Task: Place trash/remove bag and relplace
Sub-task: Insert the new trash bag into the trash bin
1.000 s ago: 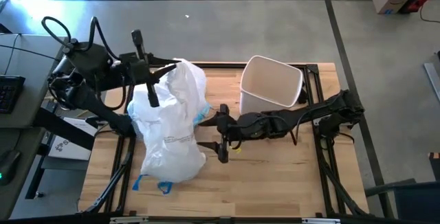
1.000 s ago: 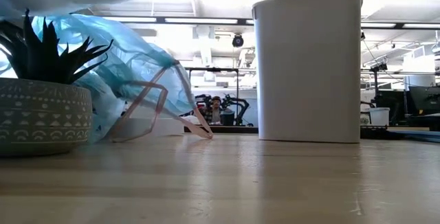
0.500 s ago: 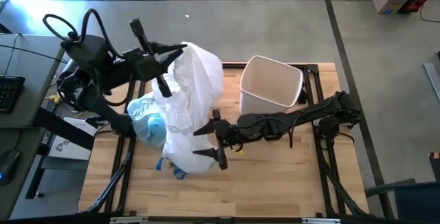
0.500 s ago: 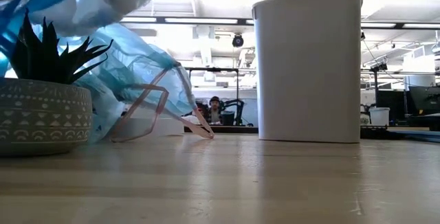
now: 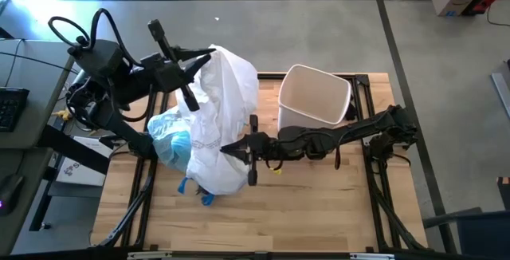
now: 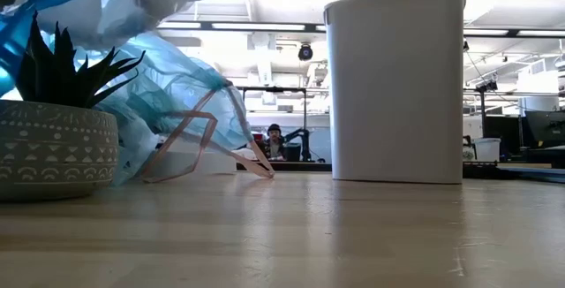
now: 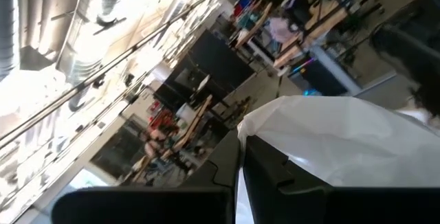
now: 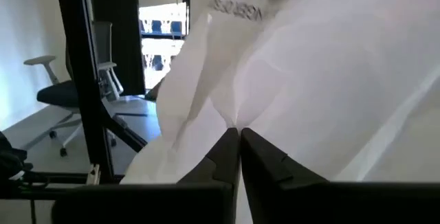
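White crinkly bag (image 5: 223, 108) hangs pinched by closed left tool (image 5: 194, 62) and right tool (image 5: 231, 148)

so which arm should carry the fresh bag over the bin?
Probably the right. Its gripper is shut on the white bag and lies beside the empty white bin; the left gripper grips the far edge.

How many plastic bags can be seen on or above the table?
2: a white bag held up by both grippers, and a light-blue bag lying beneath it at the table's left side. Others may be hidden underneath.
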You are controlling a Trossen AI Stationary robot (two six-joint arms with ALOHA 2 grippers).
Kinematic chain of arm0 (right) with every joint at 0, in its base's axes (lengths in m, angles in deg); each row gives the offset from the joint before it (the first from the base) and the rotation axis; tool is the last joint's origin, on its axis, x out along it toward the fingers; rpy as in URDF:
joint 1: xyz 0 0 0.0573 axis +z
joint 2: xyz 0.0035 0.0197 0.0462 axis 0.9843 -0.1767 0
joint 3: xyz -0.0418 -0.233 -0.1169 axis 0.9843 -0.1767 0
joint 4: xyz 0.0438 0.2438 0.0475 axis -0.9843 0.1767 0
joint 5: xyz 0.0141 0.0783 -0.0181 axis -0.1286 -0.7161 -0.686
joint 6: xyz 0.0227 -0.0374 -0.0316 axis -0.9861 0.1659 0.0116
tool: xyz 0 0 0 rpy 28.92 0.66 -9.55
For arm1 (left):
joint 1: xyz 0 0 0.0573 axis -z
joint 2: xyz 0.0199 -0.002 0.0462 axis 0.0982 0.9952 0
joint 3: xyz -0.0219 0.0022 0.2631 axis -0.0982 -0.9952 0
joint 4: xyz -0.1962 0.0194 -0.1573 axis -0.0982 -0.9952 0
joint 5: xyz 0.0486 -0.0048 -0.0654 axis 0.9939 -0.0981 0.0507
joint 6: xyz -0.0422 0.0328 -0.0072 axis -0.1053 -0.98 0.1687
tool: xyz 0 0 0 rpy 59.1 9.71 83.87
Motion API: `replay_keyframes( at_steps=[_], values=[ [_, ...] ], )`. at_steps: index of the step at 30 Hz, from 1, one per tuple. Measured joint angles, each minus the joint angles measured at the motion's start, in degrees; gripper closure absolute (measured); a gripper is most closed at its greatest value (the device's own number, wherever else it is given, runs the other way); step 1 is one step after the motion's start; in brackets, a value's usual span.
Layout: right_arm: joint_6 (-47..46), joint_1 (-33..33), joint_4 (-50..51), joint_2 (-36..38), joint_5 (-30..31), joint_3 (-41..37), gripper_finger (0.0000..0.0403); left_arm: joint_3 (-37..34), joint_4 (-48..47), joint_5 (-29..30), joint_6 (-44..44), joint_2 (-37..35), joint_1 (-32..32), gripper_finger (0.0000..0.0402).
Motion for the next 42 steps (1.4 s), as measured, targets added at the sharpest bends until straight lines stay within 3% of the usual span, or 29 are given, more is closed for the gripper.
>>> replay_keyframes(
  at_steps=[9,15,19,22,25,31,38,42],
  values=[
    [6.20,0.47,1.22,2.19,0.96,3.13,0.0403,-0.02,-1.21,10.12,4.80,-1.59,0.09,0.0385],
    [12.74,0.43,8.94,2.67,1.92,10.88,0.0403,0.00,-5.37,13.15,12.42,-5.31,2.19,0.0322],
    [16.23,-0.43,16.21,2.67,2.63,17.60,0.0403,0.00,-12.50,14.86,22.39,-8.19,4.35,0.0269],
    [17.17,-2.04,23.14,2.67,2.60,23.24,0.0403,0.03,-20.52,14.13,32.56,-10.20,5.99,0.0233],
    [17.20,-4.24,28.54,2.67,2.49,28.29,0.0403,0.04,-28.83,9.71,43.82,-11.46,7.45,0.0207],
    [15.11,-9.15,34.82,2.67,-2.86,36.00,0.0403,-1.32,-40.92,-0.53,61.05,-10.49,8.60,0.0195],
    [15.63,-15.52,37.05,2.62,-7.24,42.71,0.0403,-13.80,-35.59,-2.96,61.50,-6.28,8.90,0.0197],
    [12.27,-19.94,39.55,2.81,-9.52,45.98,0.0403,-20.78,-27.32,0.50,59.05,-3.26,8.46,0.0202]
  ],
)
